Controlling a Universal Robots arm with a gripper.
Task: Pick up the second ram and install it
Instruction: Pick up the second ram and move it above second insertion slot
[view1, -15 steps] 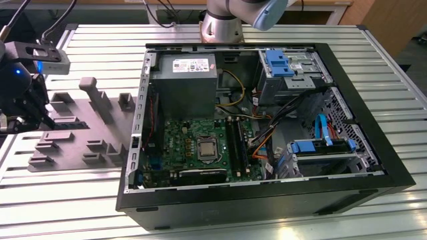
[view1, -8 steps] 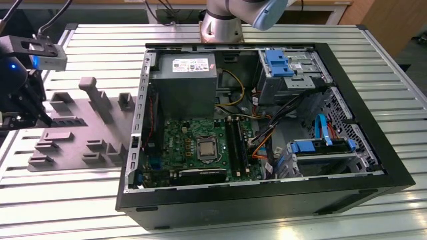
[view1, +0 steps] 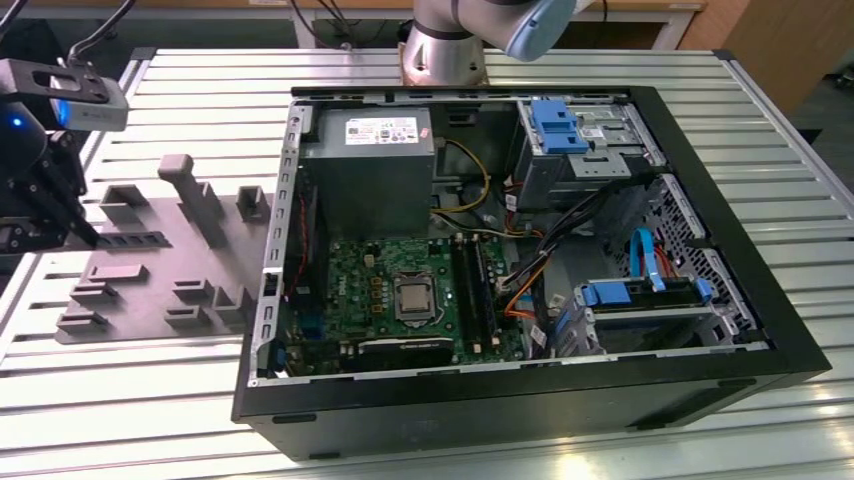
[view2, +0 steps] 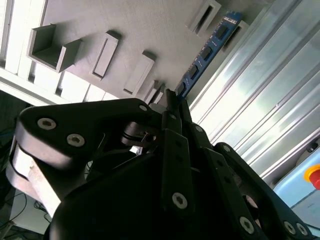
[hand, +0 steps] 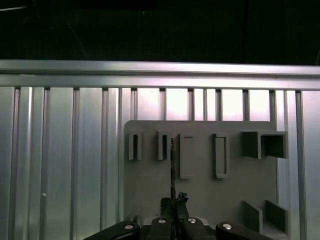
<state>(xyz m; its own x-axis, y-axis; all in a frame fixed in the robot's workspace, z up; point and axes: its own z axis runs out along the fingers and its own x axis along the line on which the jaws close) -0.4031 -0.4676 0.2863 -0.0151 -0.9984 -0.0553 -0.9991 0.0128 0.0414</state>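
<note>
**A:** Where's the memory stick (view2: 209, 47) right now?

**B:** In the gripper (view2: 175, 102). The fingers (view2: 174, 135) are pinched on one end of it. The rest reaches out past their tips in front of the grey holder plate (view2: 125, 30). In the first wrist view it shows edge-on as a thin dark line across the plate, between two of the plate's raised pockets.

**A:** Is it touching the plate?

**B:** I can't tell from these views.

**A:** How would you expect it to handle?

**B:** Light and stiff, I'd judge. It's a thin flat board, so it shouldn't sag, but it wouldn't forgive bending or twisting. The small black chips on its face and the contact edge look like the delicate parts. The faces are probably smooth, too. With one end pinched and most of the length unsupported, it could pivot or slip between the fingers if it met any resistance.

**A:** Is there a better place to hold it?

**B:** On the flat faces, squarely, well away from the contact edge. A grip nearer the middle of its length would steady it more than an end grip.

**A:** And the computer case (view1: 534, 400)?

**B:** It's on the tabletop (view1: 174, 60), just beside the plate on the exterior view's right. It's open, with the motherboard (view1: 360, 285) showing.
</note>
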